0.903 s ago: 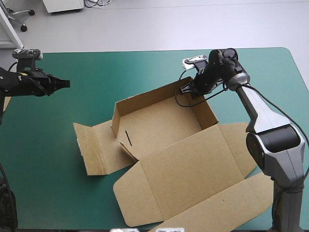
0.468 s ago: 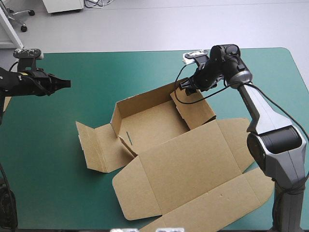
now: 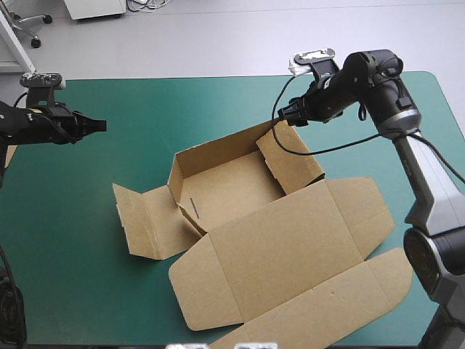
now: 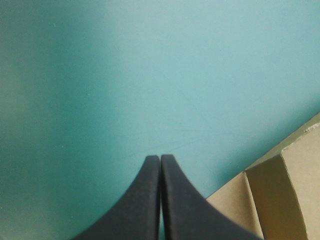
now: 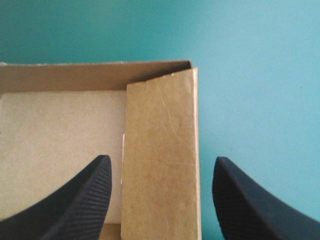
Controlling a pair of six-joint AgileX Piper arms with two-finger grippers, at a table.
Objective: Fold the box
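The brown box (image 3: 240,211) lies mid-table in the high view, its far and left walls raised. Its right wall (image 3: 290,161) leans inward, and the big lid (image 3: 290,254) lies flat toward the front. My right gripper (image 3: 285,115) hovers open just beyond the box's far right corner, touching nothing. In the right wrist view that gripper (image 5: 161,161) stands spread over the leaning right wall (image 5: 160,165), with the box floor (image 5: 55,145) beside it. My left gripper (image 3: 102,125) is shut and empty over the cover, far left of the box. In the left wrist view this gripper (image 4: 160,158) points at bare cover, a box flap (image 4: 280,195) off to one side.
A side flap (image 3: 142,218) lies flat on the teal-green cover (image 3: 182,109) left of the box. A sliver of brown board (image 3: 9,154) shows at the table's left edge. Open cover stretches between the left gripper and the box.
The right gripper pushed the box's right wall inward, then drew away from the far right corner, up and to the right. The left arm stayed put.
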